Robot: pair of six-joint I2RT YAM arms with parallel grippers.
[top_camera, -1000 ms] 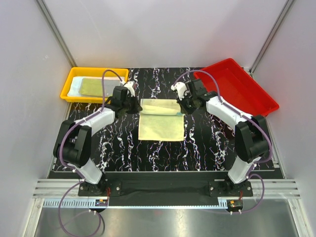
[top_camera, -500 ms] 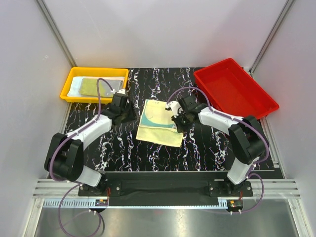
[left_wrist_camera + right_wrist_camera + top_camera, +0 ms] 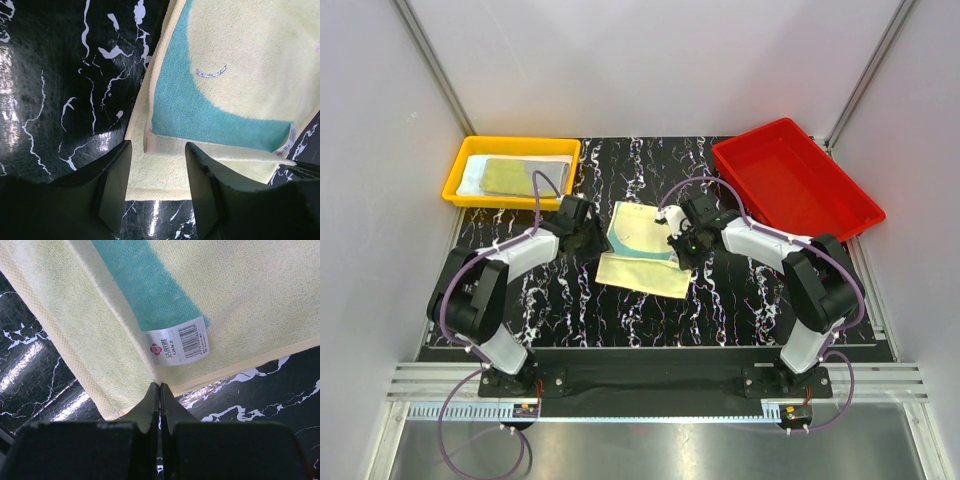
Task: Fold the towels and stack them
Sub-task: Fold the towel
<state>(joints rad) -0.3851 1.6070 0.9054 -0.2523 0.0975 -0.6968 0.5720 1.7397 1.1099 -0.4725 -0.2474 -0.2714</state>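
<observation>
A yellow towel point(image 3: 640, 255) with a teal patch lies part-folded in the middle of the bench point(image 3: 740, 290), its upper layer turned back and sitting slightly askew over the lower one. The left end effector point(image 3: 158, 147) is spread, straddling the towel's left edge where the folded layer ends, with nothing between its fingers. The right end effector point(image 3: 159, 387) is pressed together at the hem just below the label point(image 3: 177, 345); whether a thread of cloth is nipped there I cannot tell. The towel looks light, limp and slightly grippy, so it will probably sag and drag rather than slide cleanly, and lifting one layer may pull the other out of line. The firmer stitched hem near the corners seems the best place to take hold, with both corners of one edge raised together. Folded towels point(image 3: 505, 177) already lie in the yellow tray point(image 3: 455, 187) at the far left.
</observation>
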